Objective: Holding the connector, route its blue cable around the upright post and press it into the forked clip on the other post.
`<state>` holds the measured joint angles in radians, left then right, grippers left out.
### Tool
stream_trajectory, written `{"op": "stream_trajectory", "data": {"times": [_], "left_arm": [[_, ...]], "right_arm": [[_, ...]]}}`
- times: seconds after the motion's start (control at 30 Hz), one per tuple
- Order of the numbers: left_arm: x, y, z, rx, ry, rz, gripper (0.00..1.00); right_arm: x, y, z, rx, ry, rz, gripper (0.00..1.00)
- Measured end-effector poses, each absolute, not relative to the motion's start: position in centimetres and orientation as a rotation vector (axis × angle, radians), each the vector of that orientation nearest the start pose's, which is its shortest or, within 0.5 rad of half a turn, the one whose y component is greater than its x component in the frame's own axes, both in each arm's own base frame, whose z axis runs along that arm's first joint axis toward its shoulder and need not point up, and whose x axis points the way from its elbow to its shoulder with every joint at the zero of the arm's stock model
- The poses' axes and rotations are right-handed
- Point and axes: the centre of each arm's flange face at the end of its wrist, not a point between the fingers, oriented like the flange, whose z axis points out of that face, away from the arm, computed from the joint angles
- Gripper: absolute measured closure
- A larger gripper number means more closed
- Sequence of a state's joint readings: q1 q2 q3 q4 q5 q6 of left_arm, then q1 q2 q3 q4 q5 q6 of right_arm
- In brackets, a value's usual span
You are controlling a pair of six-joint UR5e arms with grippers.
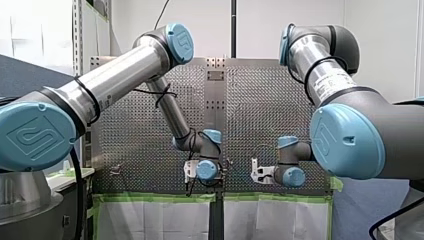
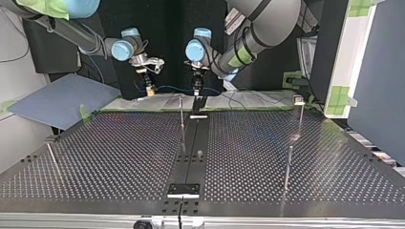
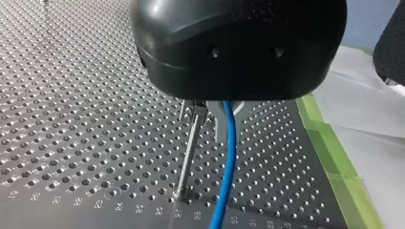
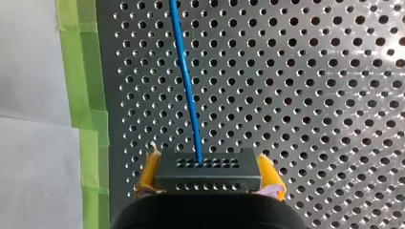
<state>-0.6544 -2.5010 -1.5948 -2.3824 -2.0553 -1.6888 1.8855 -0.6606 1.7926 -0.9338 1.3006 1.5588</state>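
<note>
The connector (image 4: 208,180), a dark block with rows of small holes, sits crosswise in the right gripper (image 4: 208,164), pinched on its two ends by the yellow pads (image 4: 147,174). That leaves its face free, and the blue cable (image 4: 188,90) leaves it straight ahead over the perforated table (image 4: 310,95), close to the green tape (image 4: 83,95) at the table's edge.

In the top view the cable runs nearly level from this gripper to the left gripper (image 3: 228,114), with only a slight sag. The left gripper's metal fingers are drawn in around the cable, which drops out from between them. This second hold probably serves to steer the free run while the right arm anchors the end.

Just beside the cable stands an upright post (image 3: 188,157), its top level with the left fingers; the cable is beside it, not yet wrapped around it. Another post with a small head (image 2: 300,117) stands well apart at the top view's right. Which post carries the forked clip cannot be told, and the cable is in no clip.
</note>
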Motion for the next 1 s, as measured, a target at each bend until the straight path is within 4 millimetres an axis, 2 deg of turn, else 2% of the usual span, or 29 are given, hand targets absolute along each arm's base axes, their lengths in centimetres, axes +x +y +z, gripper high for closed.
{"op": "stream_trajectory", "data": {"times": [0.63,1.0], "left_arm": [[44.4,-46.0,-1.8,0.145,1.742,-0.105,0.99],[45.2,-46.4,-1.2,0.144,1.735,-0.115,0.99]], "right_arm": [[31.5,-52.0,-4.3,1.775,-1.009,1.533,1.00],[31.5,-52.6,-4.0,1.766,-0.999,1.539,1.00]]}}
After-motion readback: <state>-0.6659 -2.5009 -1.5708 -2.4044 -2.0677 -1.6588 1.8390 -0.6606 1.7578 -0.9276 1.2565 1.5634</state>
